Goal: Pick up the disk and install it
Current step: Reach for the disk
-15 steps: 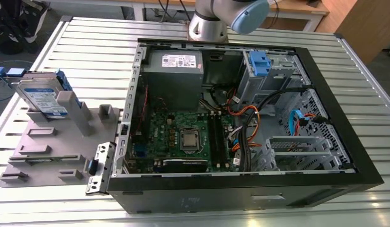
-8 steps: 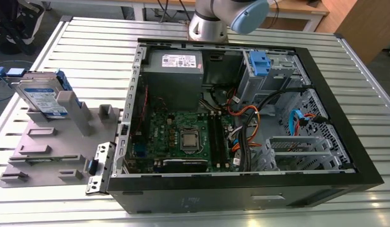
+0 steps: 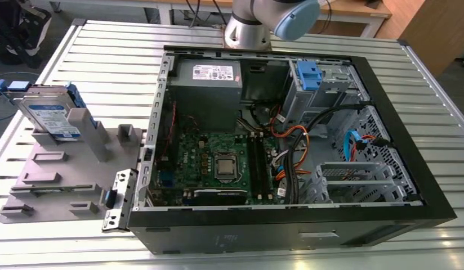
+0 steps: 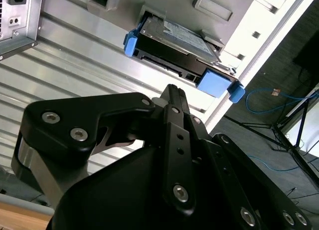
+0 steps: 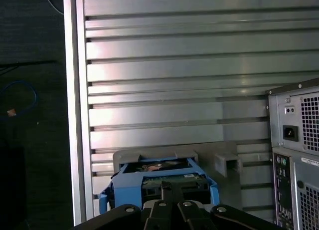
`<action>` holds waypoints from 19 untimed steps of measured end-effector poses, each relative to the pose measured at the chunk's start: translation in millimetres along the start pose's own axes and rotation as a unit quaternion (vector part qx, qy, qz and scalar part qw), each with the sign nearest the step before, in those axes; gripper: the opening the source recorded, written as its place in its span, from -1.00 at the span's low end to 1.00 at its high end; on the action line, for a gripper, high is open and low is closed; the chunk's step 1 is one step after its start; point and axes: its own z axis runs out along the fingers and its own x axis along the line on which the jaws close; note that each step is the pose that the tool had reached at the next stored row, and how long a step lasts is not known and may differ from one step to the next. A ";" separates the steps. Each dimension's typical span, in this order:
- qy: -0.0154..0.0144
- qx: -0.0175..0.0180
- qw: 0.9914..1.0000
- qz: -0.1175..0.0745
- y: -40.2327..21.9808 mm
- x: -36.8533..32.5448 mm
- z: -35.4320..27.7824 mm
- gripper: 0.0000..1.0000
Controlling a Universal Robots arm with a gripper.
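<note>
Heads up on where you're sitting right now. Your gripper [image 4: 172,92] is showing in both wrist views with its fingers looking pressed together and pinching nothing. That's my read of the linkage, and there's no gap I can spot at the tips.

The disk [image 4: 172,50] is lying straight ahead of those fingertips, near but apart from them, so nothing is touching it. It's standing on edge in a slot of the grey holder plate [image 3: 63,180], leaning a bit, with its blue bracket wrapping the ends. In the first wrist view its long axis is running crosswise to the way your fingers are pointing, so you're facing a long narrow edge rather than the labelled face.

Further out from the gripper, off to one side of it, the open computer case [image 3: 292,232] is lying on the slatted metal table [image 3: 126,50], with the holder plate resting just beside it. The disk is sitting outside the case, so the install isn't done yet.

Counting up:
- one arm with one gripper
- one disk
- one holder plate
- one case, with one power supply [image 3: 208,84] inside
</note>
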 end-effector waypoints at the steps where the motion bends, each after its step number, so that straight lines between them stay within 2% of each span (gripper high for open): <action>1: 0.000 0.000 1.000 0.000 0.0 0.3 0.6 -0.79; 6: 0.001 0.000 1.000 0.000 -0.2 1.3 3.2 -0.79; 19: 0.001 0.001 1.000 0.000 -3.7 1.1 3.4 -0.79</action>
